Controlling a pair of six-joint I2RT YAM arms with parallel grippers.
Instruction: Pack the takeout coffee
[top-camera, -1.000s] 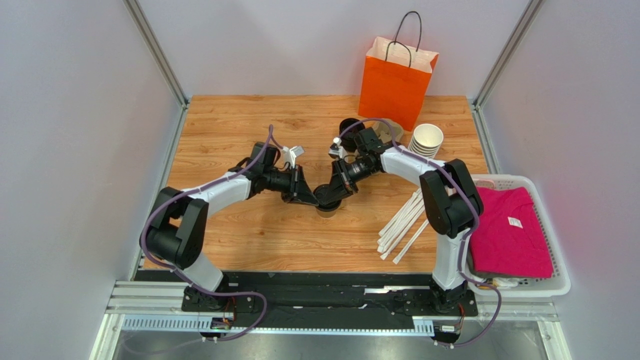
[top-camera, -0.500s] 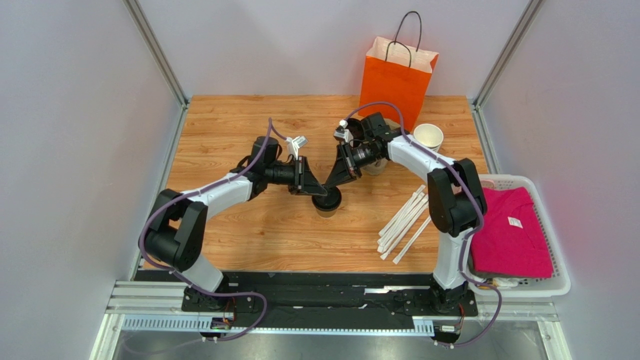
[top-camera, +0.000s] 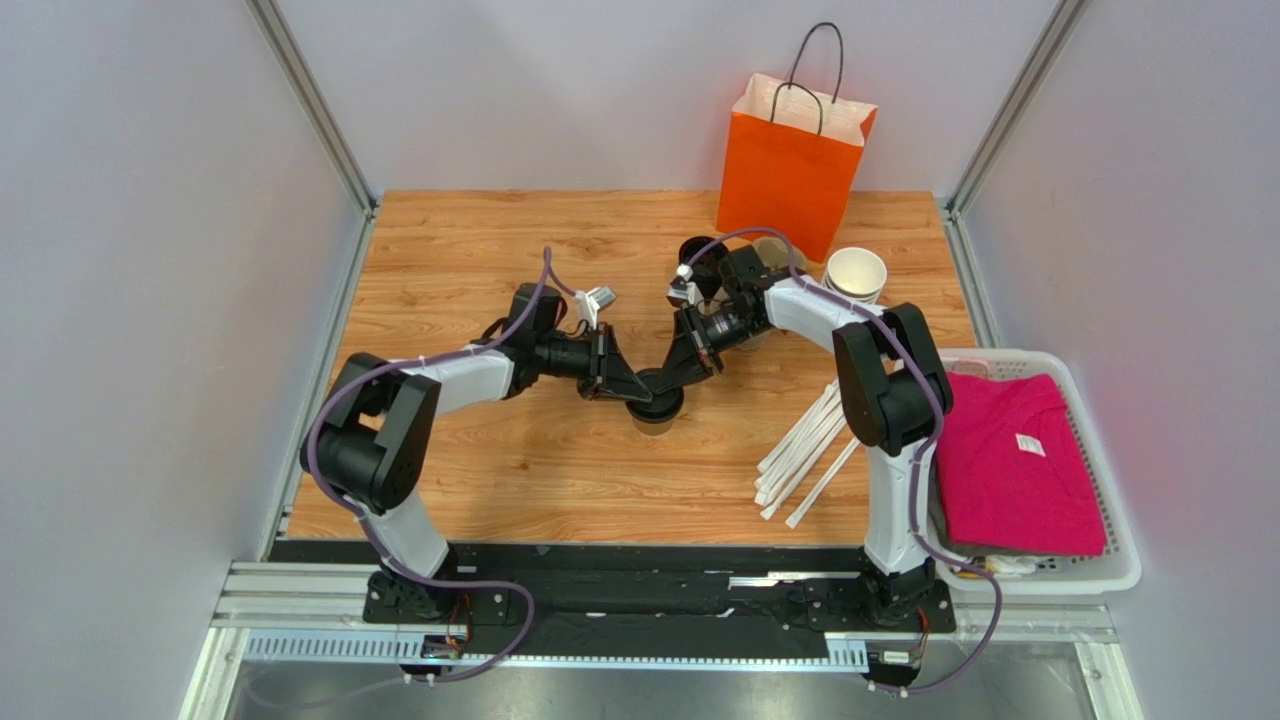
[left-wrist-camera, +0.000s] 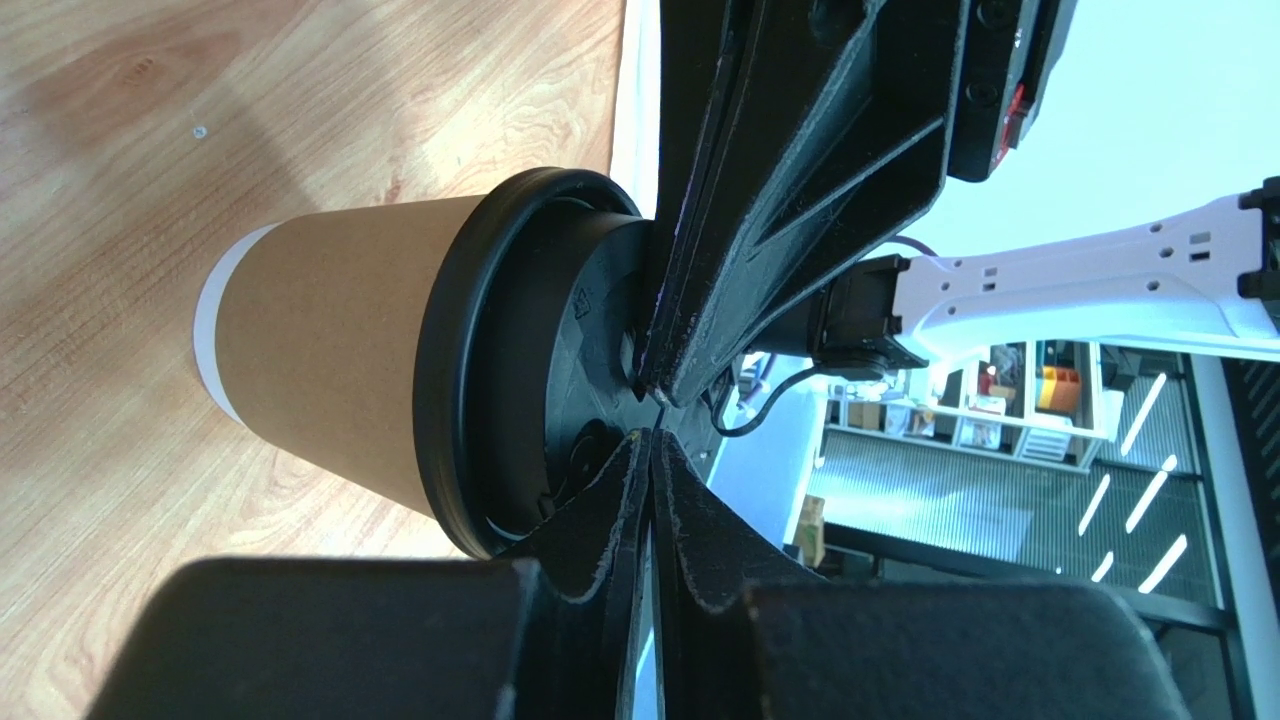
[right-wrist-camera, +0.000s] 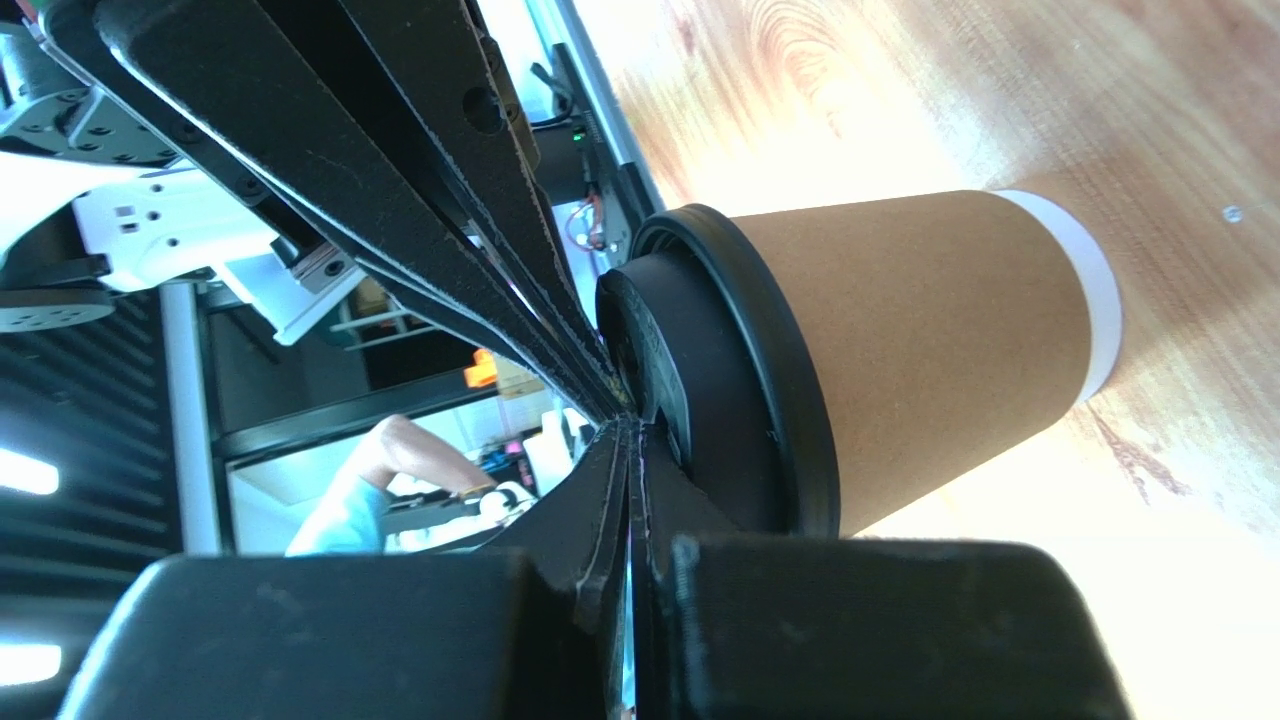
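The takeout coffee (top-camera: 655, 405), a tan paper cup (left-wrist-camera: 331, 353) with a black lid (left-wrist-camera: 511, 360), stands upright on the wooden table near its middle. My left gripper (top-camera: 633, 386) reaches in from the left, shut, with its fingertips (left-wrist-camera: 649, 443) against the lid's top. My right gripper (top-camera: 676, 375) comes from the right, also shut, and its tips (right-wrist-camera: 628, 432) meet the lid (right-wrist-camera: 736, 375) from the other side. Both grippers' tips touch each other over the lid's centre. Neither holds anything between its jaws. The cup's wall (right-wrist-camera: 932, 338) is bare.
An orange paper bag (top-camera: 792, 162) stands open at the back. A stack of lidless cups (top-camera: 855, 276) and loose black lids (top-camera: 699, 251) sit before it. White straws (top-camera: 807, 447) lie right of the cup. A white basket (top-camera: 1052, 578) with pink cloth is at the right edge.
The right gripper has shifted only a little and stayed at the lid. The left gripper shifted slightly and meets it there. The cup has stayed put.
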